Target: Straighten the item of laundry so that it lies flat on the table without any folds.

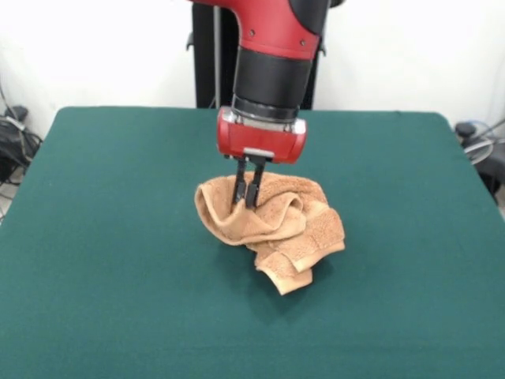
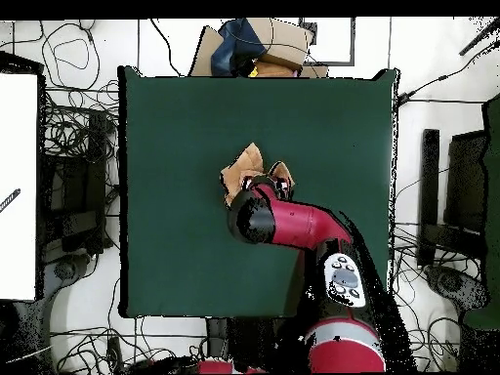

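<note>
The towel (image 1: 272,225) hangs bunched and folded over itself above the middle of the table (image 1: 95,260), so nearly all the straightening looks left to do. The gripper (image 1: 246,193) has its fingers pinched together on a raised fold. Bare green felt lies well clear to every table edge, leaving plenty of room for spreading.

The towel (image 1: 272,225) hangs bunched over mid-table (image 1: 95,237), the pincer (image 1: 246,204) pinching its upper fold.
</note>
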You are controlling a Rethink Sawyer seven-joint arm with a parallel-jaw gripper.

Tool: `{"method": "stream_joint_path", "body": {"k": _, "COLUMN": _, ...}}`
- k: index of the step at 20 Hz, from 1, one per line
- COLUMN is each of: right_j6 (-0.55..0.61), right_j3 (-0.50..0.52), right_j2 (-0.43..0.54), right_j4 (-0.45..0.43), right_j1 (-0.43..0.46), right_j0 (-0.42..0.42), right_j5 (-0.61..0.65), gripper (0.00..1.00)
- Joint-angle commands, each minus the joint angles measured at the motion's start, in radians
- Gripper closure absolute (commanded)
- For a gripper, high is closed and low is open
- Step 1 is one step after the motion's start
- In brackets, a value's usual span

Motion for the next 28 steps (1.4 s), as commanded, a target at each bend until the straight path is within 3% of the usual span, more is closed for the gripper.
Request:
{"method": "stream_joint_path", "body": {"k": 1, "right_j6": 0.041, "right_j3": 0.113, "right_j2": 0.117, "right_j4": -0.018, "right_j1": -0.188, "right_j0": -0.054, "right_j5": 0.195, "gripper": 1.0}}
{"method": "stream_joint_path", "body": {"k": 10, "right_j6": 0.016, "right_j3": 0.117, "right_j2": 0.126, "right_j4": 0.027, "right_j1": -0.344, "right_j0": -0.083, "right_j5": 0.397, "gripper": 1.0}}
{"method": "stream_joint_path", "body": {"k": 21, "right_j6": 0.041, "right_j3": 0.196, "right_j2": 0.184, "right_j4": -0.035, "right_j1": -0.303, "right_j0": -0.139, "right_j5": 0.251, "gripper": 1.0}}
{"method": "stream_joint_path", "body": {"k": 28, "right_j6": 0.022, "right_j3": 0.197, "right_j2": 0.194, "right_j4": -0.044, "right_j1": -0.323, "right_j0": -0.148, "right_j5": 0.298, "gripper": 1.0}}
